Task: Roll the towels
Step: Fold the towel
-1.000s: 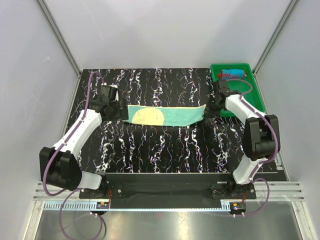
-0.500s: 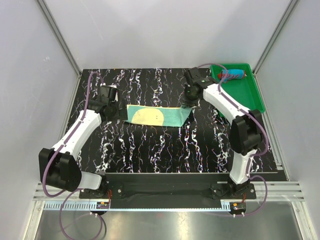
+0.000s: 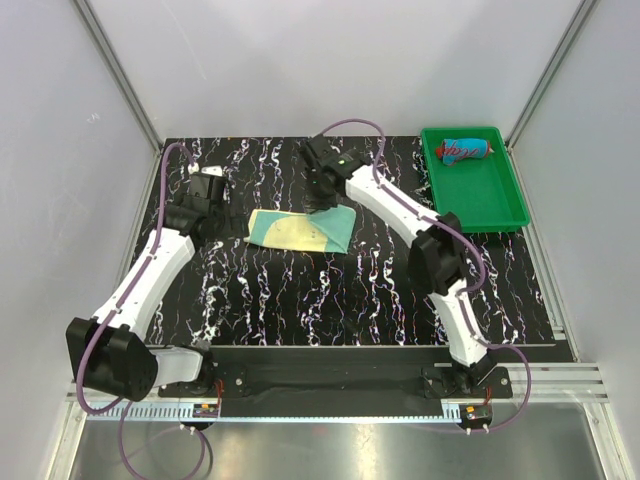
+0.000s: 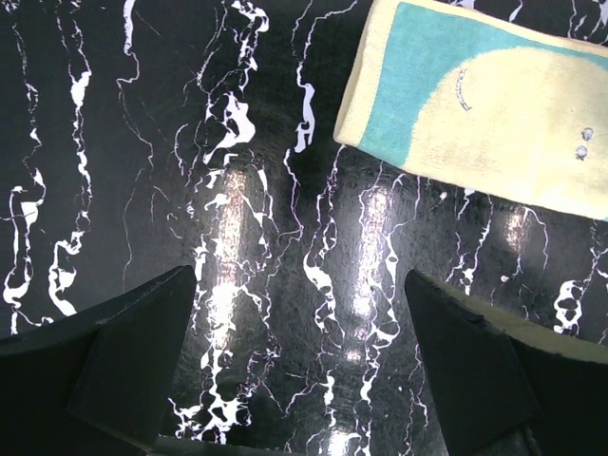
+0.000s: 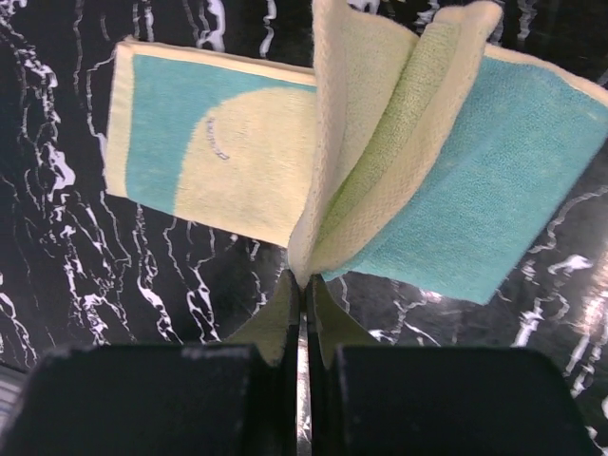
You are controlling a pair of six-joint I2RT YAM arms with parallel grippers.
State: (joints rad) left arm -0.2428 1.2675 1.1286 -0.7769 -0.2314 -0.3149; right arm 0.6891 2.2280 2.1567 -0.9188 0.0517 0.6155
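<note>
The towel (image 5: 237, 161) is nubbly matt terry cloth; the worktop (image 4: 285, 285) is glossy black marbled; the tray (image 3: 485, 190) is smooth green plastic.

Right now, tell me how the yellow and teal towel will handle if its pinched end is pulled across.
Probably floppy: the towel folds over in soft layers where the right pincer pinches it. Likely light: a thin edge grip holds that end up. Lying flat, the rest should not roll.

— Top view?
— Fixed, high, on the near side of the counter (image 3: 300, 290), facing down; takes in all of it.
— Wrist views?
— Both close, facing down. All three share the yellow towel (image 3: 295, 231).
</note>
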